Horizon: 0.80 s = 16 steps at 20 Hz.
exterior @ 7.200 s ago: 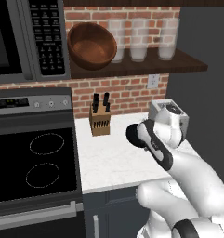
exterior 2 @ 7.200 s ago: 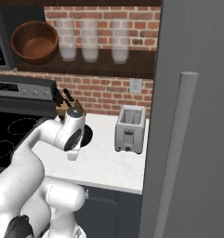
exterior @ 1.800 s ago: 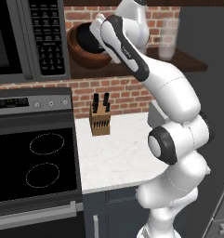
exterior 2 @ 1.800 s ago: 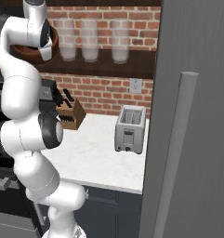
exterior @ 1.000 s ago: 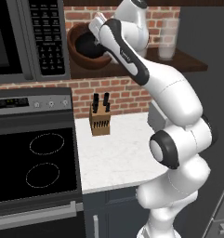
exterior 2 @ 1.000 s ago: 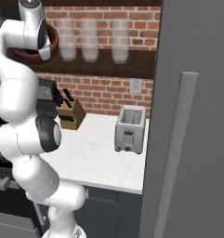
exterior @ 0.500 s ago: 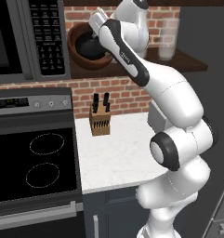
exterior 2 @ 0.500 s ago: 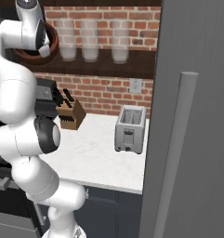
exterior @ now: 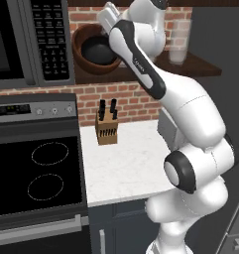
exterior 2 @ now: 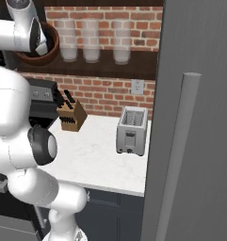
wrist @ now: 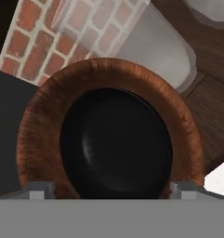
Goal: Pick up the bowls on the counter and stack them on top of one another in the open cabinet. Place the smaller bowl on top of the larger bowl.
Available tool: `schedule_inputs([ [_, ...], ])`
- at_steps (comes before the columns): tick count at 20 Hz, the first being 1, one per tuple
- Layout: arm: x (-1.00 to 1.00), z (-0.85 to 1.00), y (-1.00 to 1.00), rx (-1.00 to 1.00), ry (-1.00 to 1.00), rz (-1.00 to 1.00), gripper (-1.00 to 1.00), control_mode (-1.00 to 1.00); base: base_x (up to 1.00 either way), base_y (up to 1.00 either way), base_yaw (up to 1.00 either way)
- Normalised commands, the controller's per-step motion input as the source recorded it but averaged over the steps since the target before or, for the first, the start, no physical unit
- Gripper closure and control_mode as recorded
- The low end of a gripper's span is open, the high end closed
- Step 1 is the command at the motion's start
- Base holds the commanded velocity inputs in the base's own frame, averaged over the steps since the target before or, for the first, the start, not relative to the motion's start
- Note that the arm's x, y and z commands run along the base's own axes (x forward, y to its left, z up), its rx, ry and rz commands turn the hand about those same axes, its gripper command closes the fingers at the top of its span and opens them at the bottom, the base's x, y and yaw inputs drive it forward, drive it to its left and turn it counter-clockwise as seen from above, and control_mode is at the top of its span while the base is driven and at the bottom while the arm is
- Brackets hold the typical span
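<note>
On the left we see the small black bowl (exterior: 99, 49) sitting inside the big brown wooden bowl (exterior: 81, 47) on the open cabinet shelf (exterior: 200, 67). Our gripper (wrist: 111, 188) is wide open, holding nothing. The right base view adds a toaster (exterior 2: 132, 130) on the tabletop (exterior 2: 93, 160).

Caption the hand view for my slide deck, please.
Small black bowl nested inside the brown wooden bowl on the shelf.

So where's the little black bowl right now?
The black bowl sits inside the brown wooden bowl on the shelf, right of the microwave and left of the glasses.
</note>
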Motion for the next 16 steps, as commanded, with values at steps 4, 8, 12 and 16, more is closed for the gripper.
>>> schedule_inputs([
  [4, -0.33, -0.01, -0.14, 0.0, -0.04, 0.01, -1.0, -1.0, 0.0, 0.0, 0.0],
  [8, -0.48, 0.0, -0.18, 0.01, -0.05, 0.02, -1.0, -1.0, 0.0, 0.0, 0.0],
  [12, -0.83, 0.0, -0.27, 0.03, -0.06, 0.02, -1.0, -1.0, 0.0, 0.0, 0.0],
  [16, -1.0, -0.06, -0.32, 0.03, 0.0, 0.01, -1.0, -1.0, 0.0, 0.0, 0.0],
])
